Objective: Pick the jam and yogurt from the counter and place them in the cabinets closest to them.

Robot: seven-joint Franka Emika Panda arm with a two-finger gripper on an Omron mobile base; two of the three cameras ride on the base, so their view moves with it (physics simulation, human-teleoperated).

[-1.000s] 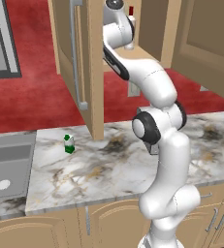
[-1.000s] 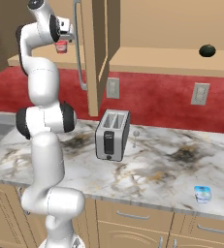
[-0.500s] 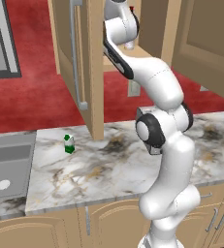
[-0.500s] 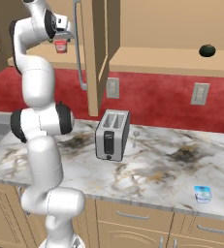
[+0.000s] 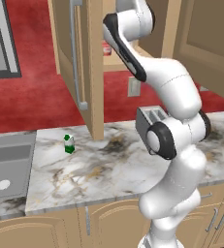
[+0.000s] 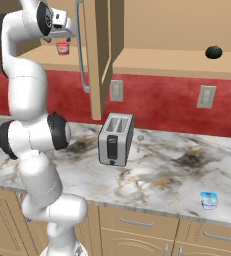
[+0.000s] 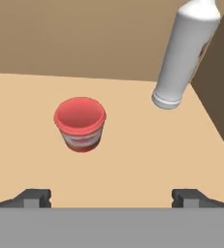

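Inside the cabinets (image 6: 107, 60), on a wooden shelf, the jam (image 7: 80, 123) stands upright just ahead of the gripper (image 7: 111, 196), whose jaws gape empty. A straight retreat should spare the white bottle (image 7: 184, 53) beside it; the yogurt (image 6: 209, 200) waits far below on the counter (image 6: 157, 175).

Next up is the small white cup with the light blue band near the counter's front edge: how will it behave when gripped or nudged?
The white cup with the light blue band looks tiny beside the silver toaster, so probably light and easily shoved. It seems to taper downward, so a low grip may slip. The marble counter looks smooth; a nudge would likely slide it.
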